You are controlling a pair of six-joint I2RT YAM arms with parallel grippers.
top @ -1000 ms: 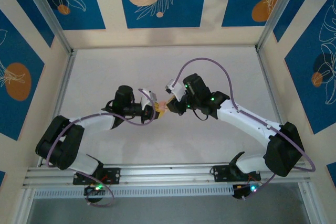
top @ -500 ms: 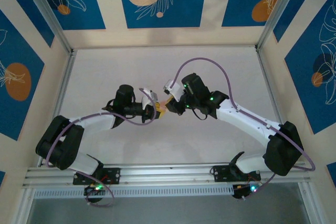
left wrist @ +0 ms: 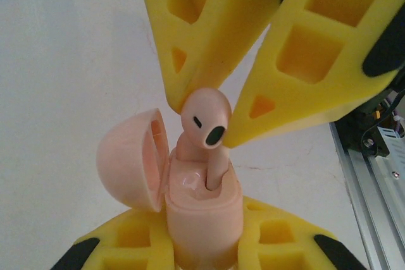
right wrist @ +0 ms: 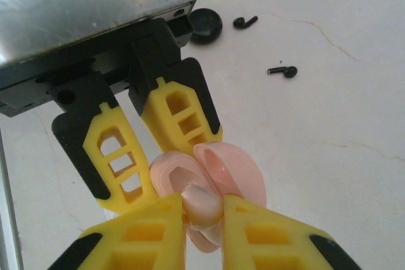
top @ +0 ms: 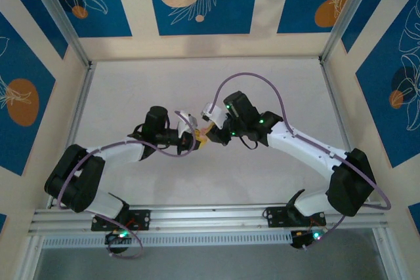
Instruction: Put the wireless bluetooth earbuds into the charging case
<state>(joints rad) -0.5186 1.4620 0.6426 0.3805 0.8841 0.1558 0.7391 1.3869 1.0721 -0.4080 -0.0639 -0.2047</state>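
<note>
Left gripper (left wrist: 204,248) is clamped on the body of the pink case (left wrist: 205,216), held upright with its lid (left wrist: 130,169) swung open to one side. Right gripper (right wrist: 204,210) is pinched tight on the head of the pink earbud (left wrist: 204,118): stem down in the case mouth, head above the rim. On the table (right wrist: 329,112), one black earbud (right wrist: 245,22) lies just beside a round black disc (right wrist: 205,25) and the other black earbud (right wrist: 283,71) lies near it, all well apart from both grippers.
</note>
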